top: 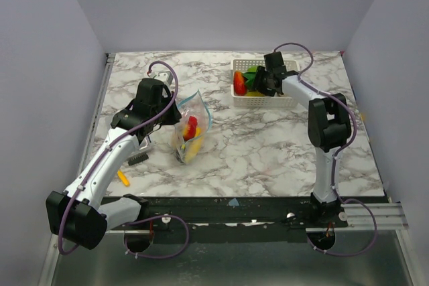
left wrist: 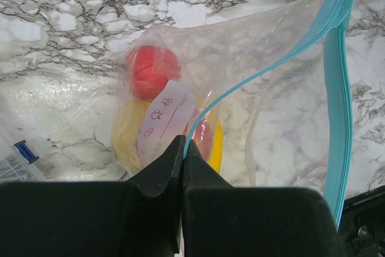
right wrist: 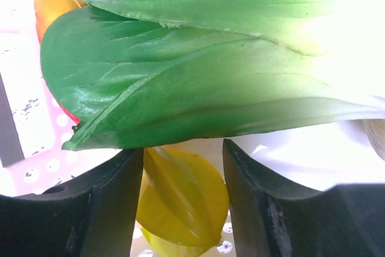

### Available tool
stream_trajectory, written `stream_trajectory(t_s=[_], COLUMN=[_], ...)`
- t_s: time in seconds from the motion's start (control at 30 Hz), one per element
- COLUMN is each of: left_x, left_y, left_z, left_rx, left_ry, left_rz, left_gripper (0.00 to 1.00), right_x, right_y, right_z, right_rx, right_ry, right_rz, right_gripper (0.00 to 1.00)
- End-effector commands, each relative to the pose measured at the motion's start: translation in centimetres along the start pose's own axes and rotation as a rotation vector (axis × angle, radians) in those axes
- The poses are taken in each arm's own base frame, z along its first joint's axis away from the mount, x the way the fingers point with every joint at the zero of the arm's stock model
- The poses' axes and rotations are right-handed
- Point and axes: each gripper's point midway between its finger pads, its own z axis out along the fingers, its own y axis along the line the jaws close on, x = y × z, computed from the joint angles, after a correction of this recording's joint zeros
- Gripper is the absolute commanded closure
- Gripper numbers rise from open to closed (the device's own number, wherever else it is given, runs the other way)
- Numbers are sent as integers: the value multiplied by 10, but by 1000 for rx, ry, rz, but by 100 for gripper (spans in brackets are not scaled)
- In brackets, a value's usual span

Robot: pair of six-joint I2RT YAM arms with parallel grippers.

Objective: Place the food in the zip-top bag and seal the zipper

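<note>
Left gripper is clamped on zip-top bag lip; right gripper, fingers parted, may be fouled by bok choy at twelve o'clock.

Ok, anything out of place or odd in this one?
A small yellow-orange piece lies loose on the table by the left arm, away from both basket and bag. Too small to identify. Nothing else looks spilled or damaged.

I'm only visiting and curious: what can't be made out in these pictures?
- Top view: the right hand covers part of the basket; what lies under it is hidden.
- Right wrist view: a green leaf fills the frame; whether the hand grips the yellow fruit is unclear.
- Left wrist view: the left hand hides part of the bag; its crinkled plastic blurs the food.
</note>
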Motion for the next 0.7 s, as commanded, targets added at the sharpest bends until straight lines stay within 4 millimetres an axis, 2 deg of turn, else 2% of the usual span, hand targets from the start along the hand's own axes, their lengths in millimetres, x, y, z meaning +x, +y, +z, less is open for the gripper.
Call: stream_trajectory(t_s=[0.0, 0.1, 0.27, 0.43, 0.57, 0.67], left_x=[0, -1, -1, -1, -1, -1], left_y=[3, 1, 1, 0, 0, 0], left_z=[0, -1, -1, -1, -2, -2], left_rx=[-3, 5, 9, 12, 13, 12], left_ry=[-9, -11, -10, -11, -14, -13], left_rz=[7, 7, 6, 6, 7, 6], left_gripper=[100, 100, 100, 100, 100, 100], right_x=[-10, -18, -22, -34, -46, -55], right_y=[4, 7, 26, 31, 34, 31], right_z=[-9, -15, -26, -37, -45, -53], right_rx=[-4, -5, -101, -115, -128, -134], right_ry=[-53, -77, -81, -119, -148, -165], right_rz=[63, 67, 96, 136, 154, 179], right_gripper=[53, 64, 78, 92, 99, 99])
